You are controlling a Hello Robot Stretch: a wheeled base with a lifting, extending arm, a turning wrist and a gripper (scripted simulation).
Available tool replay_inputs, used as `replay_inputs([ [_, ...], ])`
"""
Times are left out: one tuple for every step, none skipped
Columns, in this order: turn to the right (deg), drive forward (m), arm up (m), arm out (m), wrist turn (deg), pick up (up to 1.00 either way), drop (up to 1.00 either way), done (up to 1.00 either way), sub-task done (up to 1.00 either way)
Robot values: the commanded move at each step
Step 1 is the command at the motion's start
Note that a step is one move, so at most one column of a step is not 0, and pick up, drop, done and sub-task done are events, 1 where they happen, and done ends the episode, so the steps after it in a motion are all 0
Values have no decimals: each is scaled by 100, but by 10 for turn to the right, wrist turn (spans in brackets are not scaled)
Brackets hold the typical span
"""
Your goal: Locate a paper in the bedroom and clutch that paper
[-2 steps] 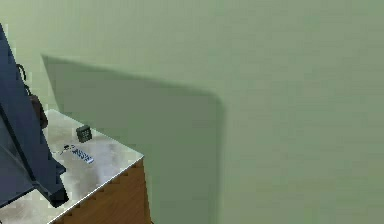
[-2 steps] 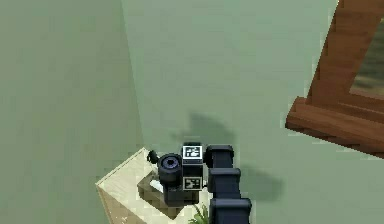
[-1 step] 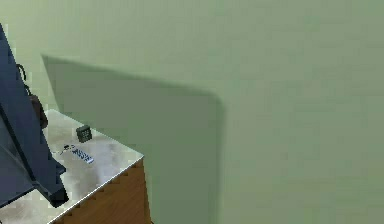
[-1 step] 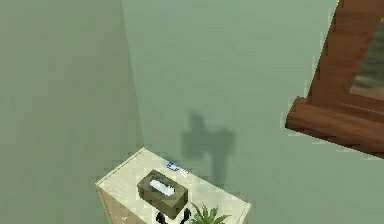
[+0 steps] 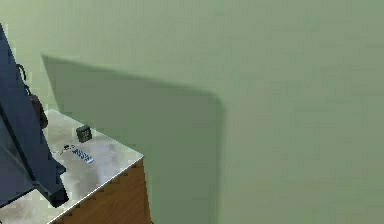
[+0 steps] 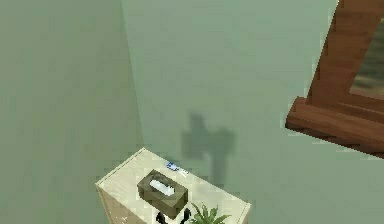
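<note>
1. Pale green walls (image 5: 280,90) back both views, meeting at a corner in the arm side view.
2. At the forward view's lower left stands a table (image 5: 105,165) with a pale, mottled top and a brown wooden side.
3. A big dark blue slab (image 5: 18,130) leans up along the picture's left edge over that table.
4. On the tabletop sits a small dark cube (image 5: 84,131) near the wall, with a slim remote-like thing (image 5: 79,154) lying just in front of it.
5. In the arm side view a pale cabinet (image 6: 125,180) stands against the wall at the bottom.
6. On it lie a brown box (image 6: 165,188) with a light slot on top and, behind the box near the wall, a small flat white-and-blue thing (image 6: 172,166). Whether that thing is the paper cannot be told.
7. A leafy green plant (image 6: 207,214) pokes up at the bottom edge beside the box.
8. A heavy wooden frame (image 6: 345,90) juts in from the upper right.
9. Whether the hand is spread or pressed together cannot be told.
</note>
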Motion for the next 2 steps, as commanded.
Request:
replay_inputs([
  [0,0,10,0,0,0,0,0,0],
  [0,0,0,0,0,0,0,100,0],
])
